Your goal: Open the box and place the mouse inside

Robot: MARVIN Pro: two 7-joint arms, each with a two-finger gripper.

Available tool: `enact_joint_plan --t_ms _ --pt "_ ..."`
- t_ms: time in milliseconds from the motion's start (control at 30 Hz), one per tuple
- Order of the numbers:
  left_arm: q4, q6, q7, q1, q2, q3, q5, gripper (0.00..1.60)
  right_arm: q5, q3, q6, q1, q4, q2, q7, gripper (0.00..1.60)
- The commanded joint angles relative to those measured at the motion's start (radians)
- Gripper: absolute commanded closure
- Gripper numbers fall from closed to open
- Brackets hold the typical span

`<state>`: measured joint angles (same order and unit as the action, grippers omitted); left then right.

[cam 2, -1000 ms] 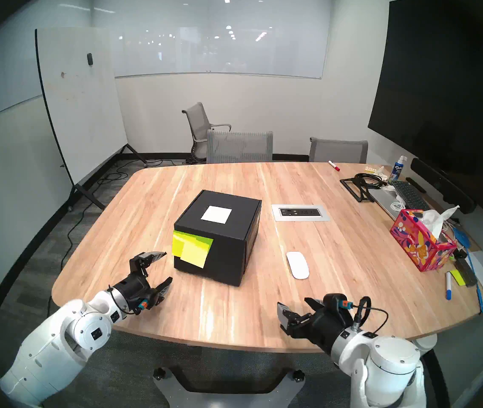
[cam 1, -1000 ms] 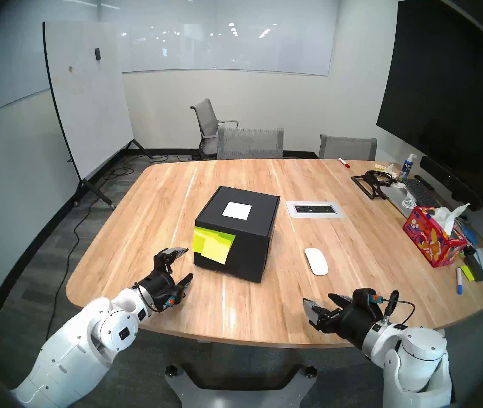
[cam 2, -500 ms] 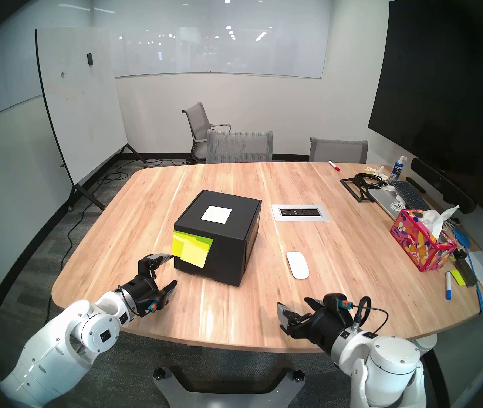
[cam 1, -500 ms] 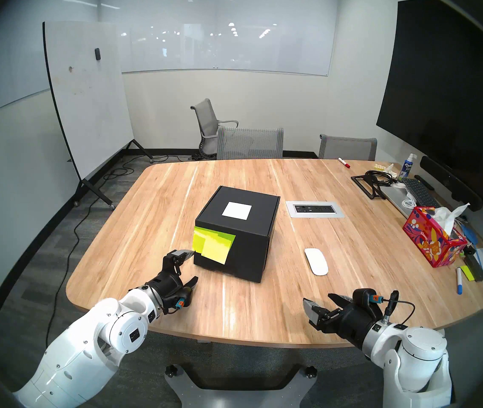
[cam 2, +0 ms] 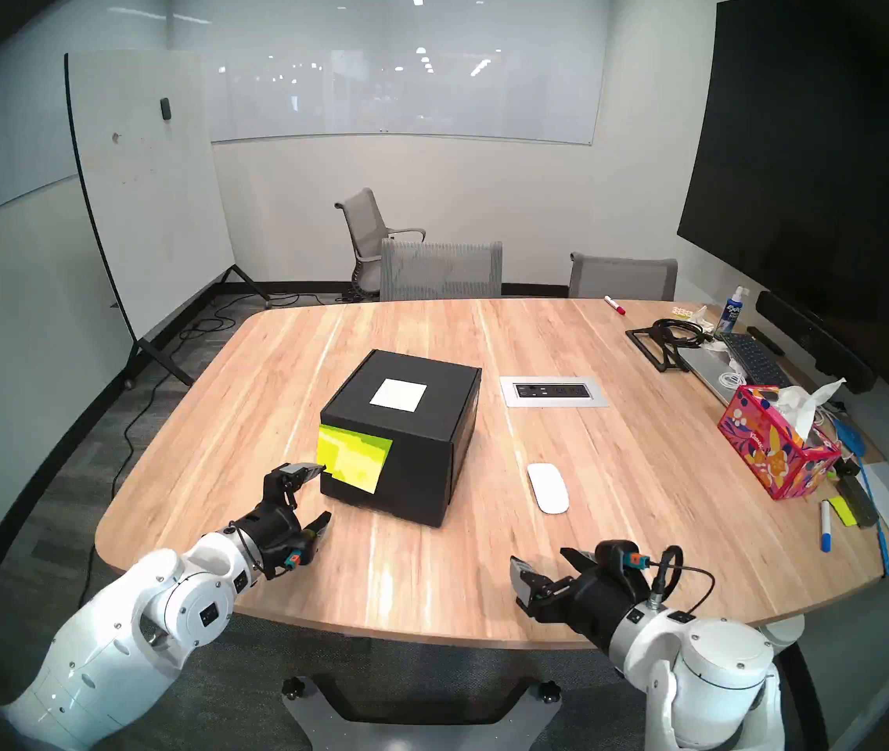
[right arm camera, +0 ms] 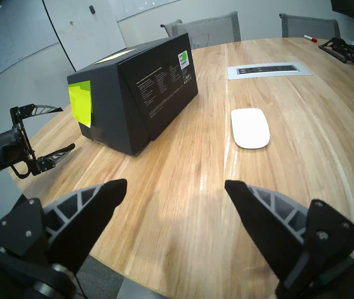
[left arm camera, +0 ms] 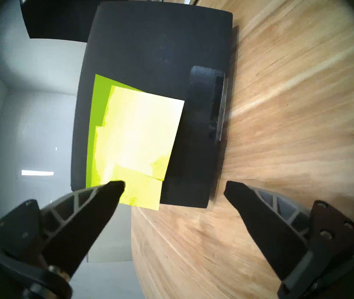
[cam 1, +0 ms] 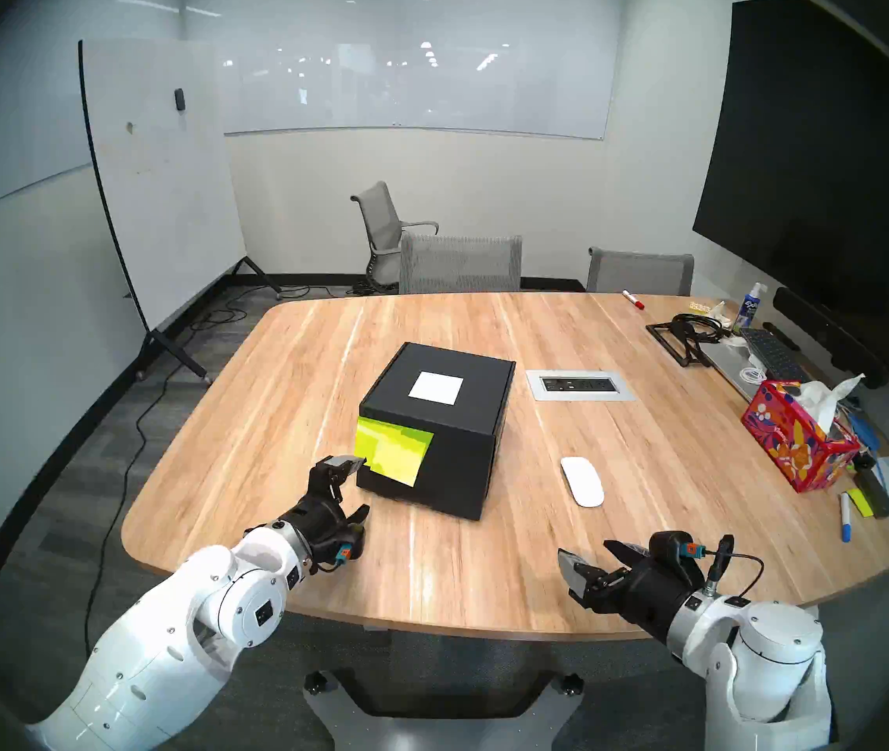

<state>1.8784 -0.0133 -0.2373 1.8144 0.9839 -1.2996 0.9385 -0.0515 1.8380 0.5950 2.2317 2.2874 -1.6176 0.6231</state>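
The black box (cam 1: 464,452) sits closed mid-table, with a white label on its lid and yellow-green sticky notes (cam 1: 391,452) on the front flap. My left gripper (cam 1: 362,487) is open, turned on its side at the box's front left corner. Its upper fingertip overlaps the lower corner of the notes (left arm camera: 135,136) in the left wrist view; whether it touches them I cannot tell. The lower finger is just above the table. The white mouse (cam 1: 582,481) lies on the table right of the box. My right gripper (cam 1: 584,549) hangs open and empty near the front edge, short of the mouse (right arm camera: 250,128).
A silver power outlet panel (cam 1: 580,385) is set into the table behind the mouse. A red floral tissue box (cam 1: 794,441), a keyboard (cam 1: 770,351), markers (cam 1: 844,517) and cables crowd the right edge. Grey chairs (cam 1: 458,262) stand behind the table.
My left gripper has moved right to the box's front left corner, its upper fingertip now overlapping the sticky notes. The right arm, box and mouse have not moved.
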Motion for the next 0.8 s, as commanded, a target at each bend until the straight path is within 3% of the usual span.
enact_joint_plan --t_ms 0,400,767 --pt "0.002 -0.03 -0.024 -0.037 0.019 0.006 0.012 0.0 0.001 0.001 -0.004 -0.004 0.024 0.002 -0.001 0.0" --pt "-0.023 -0.032 -0.092 -0.056 0.011 -0.045 -0.05 0.0 0.003 0.002 -0.004 -0.005 0.023 0.0 0.001 0.0" --pt "-0.039 -0.126 -0.232 -0.103 0.038 -0.07 -0.089 0.0 0.004 0.002 -0.004 -0.005 0.023 -0.001 0.002 0.0"
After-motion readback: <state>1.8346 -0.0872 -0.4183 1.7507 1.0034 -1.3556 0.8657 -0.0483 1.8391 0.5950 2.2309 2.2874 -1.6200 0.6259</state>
